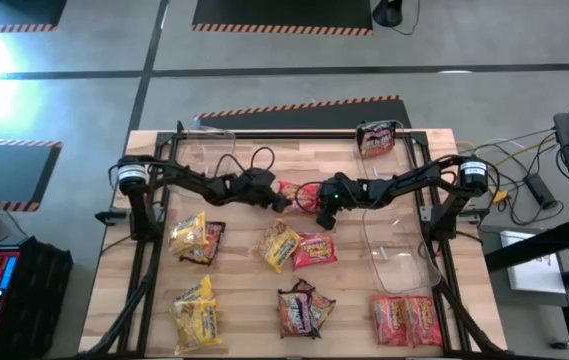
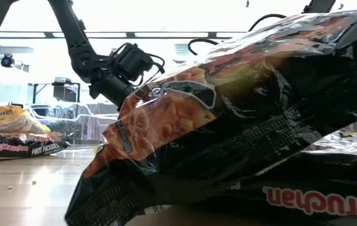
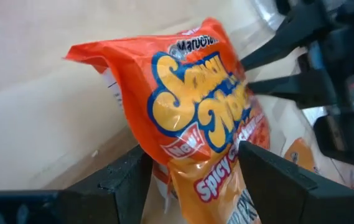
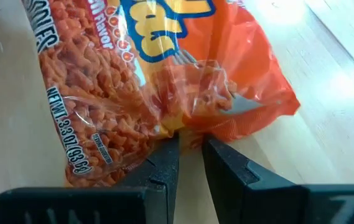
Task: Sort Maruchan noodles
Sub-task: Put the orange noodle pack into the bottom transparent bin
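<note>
Two yellow noodle packets [image 1: 196,240] lie at the table's left side, one toward the middle row and another [image 1: 194,311] near the front edge. The left gripper [image 1: 282,196] hangs over the table's middle with its fingers set wide around one end of an orange spicy noodle packet [image 3: 198,118]. The right gripper [image 1: 316,198] meets it from the other side, its narrow fingers pinching the packet's crimped end [image 4: 195,127], so only the right one holds it, a likely handover. Below them lie a yellow and red pair [image 1: 297,247] and a dark packet [image 1: 302,310]. Farther right, two red packets [image 1: 404,318] lie at the front, and one packet [image 1: 375,138] rests in the clear bin [image 1: 399,130] at the back right. Sorting looks barely begun: most packets remain loose on the table.
</note>
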Robot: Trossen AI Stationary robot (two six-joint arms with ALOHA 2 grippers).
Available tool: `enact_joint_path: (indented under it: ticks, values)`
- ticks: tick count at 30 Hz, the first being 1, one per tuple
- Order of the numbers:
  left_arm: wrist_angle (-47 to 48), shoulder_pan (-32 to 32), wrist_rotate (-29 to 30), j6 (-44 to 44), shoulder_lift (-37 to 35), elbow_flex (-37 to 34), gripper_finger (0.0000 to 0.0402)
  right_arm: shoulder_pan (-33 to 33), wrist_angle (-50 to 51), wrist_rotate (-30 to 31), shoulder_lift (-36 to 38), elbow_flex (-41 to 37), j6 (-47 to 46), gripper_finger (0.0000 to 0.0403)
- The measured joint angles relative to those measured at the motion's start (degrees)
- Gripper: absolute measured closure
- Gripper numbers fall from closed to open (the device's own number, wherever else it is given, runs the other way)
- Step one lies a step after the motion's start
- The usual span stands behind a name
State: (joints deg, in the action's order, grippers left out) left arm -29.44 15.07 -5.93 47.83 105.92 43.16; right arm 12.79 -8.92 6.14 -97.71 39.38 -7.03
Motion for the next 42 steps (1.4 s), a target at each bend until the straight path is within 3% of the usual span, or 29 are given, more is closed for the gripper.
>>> enact_joint_path:
  ticks: [8,16,20,26,36,42]
  values:
    - [-0.71,-0.02,-1.07,-1.84,-0.93,0.04,0.019,0.01,-0.07,-0.01,0.0,0.0,-0.42,0.0335]
    - [-0.7,-0.04,-2.19,-3.52,-1.0,0.11,0.0242,0.01,-0.19,-0.03,0.76,0.0,0.14,0.0327]
    - [-0.63,-0.04,-2.48,-5.07,-1.06,0.11,0.026,0.01,0.72,-0.09,4.01,0.26,0.59,0.0315]
    - [-0.62,-0.01,-2.92,-9.68,-1.06,-0.24,0.0265,0.01,10.18,-0.59,12.59,2.65,1.13,0.0285]
    - [-1.87,0.04,-1.18,-26.39,-2.56,-0.35,0.0266,0.01,17.23,-0.9,21.12,3.43,-2.39,0.0224]
    - [-1.51,-0.04,-0.71,-40.02,-4.08,-0.42,0.0266,0.01,19.1,-3.09,23.4,3.43,-3.58,0.0207]
